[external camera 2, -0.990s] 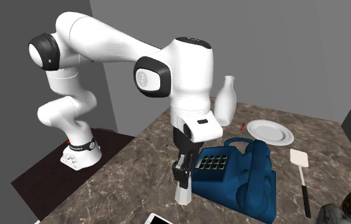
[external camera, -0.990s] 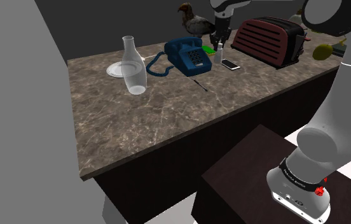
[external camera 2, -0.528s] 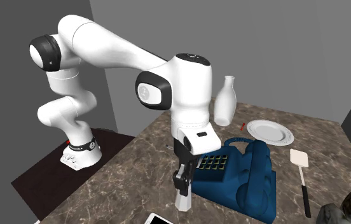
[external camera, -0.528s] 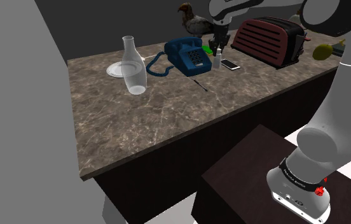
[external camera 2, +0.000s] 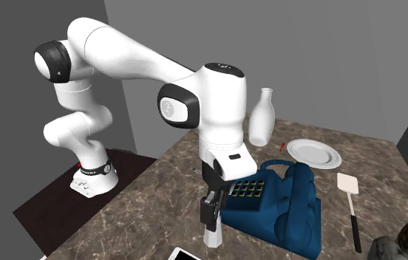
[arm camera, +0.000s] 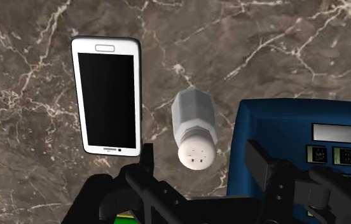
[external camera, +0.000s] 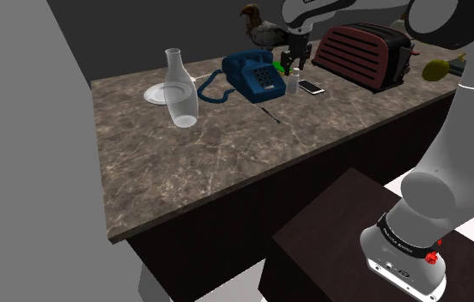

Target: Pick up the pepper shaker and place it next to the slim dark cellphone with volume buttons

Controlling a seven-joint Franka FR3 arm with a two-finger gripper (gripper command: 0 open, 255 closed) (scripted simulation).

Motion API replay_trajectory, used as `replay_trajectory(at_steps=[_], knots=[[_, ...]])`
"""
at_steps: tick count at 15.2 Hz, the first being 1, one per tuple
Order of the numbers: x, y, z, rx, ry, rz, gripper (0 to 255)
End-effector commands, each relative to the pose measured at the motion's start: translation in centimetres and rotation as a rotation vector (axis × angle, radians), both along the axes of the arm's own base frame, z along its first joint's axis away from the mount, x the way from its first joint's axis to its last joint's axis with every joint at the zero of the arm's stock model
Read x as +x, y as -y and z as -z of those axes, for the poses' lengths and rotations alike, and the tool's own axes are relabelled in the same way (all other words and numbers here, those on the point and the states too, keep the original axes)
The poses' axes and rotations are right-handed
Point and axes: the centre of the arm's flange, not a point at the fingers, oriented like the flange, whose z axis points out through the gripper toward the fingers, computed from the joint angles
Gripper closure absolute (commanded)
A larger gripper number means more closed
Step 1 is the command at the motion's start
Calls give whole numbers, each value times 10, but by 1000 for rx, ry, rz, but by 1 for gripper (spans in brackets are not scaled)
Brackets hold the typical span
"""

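My claw [arm camera: 201, 167] is hanging wide open right above the pepper shaker [arm camera: 194, 137] and is holding nothing. In the wrist view my two fingers are standing apart on either side of its pale, holed cap, and neither is touching it. The shaker is standing upright on the marbled counter [external camera: 227, 154], in the gap between the cellphone [arm camera: 106, 95] and the blue telephone [arm camera: 301, 146], just beside both.

In the shoulder view, taking the shaker [external camera: 293, 83] as the centre of the dial, the cellphone [external camera: 312, 87] is lying at about four o'clock. The telephone [external camera: 257, 73] is sitting at about ten, and my claw [external camera: 290, 62] is at twelve, over the cap.

I am reading this as the tail end of the job. The shaker is already resting next to the phone, so what is left is getting clear without upsetting it. Doing that well means going straight up, towards twelve, and not sideways. The shaker is looking tall and narrow, and I am guessing a brush from either finger would be enough to tip it onto the screen or against the telephone's side.

I am planning on leaving the jaws spread until my fingertips are above the cap, since closing early risks catching it. After that I am favouring a swing away from the toaster [external camera: 366, 53], which is standing at about two o'clock.
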Motion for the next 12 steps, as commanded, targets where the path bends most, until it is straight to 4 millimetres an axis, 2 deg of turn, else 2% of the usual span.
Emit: replay_trajectory(at_steps=[1, 4, 8, 12], knots=[[0, 0, 0, 0, 0, 0, 0], [0, 0, 0, 0, 0, 0, 0], [-1, -6, -50, 0, 0, 0, 0], [-1, -6, -50, 0, 0, 0, 0]])
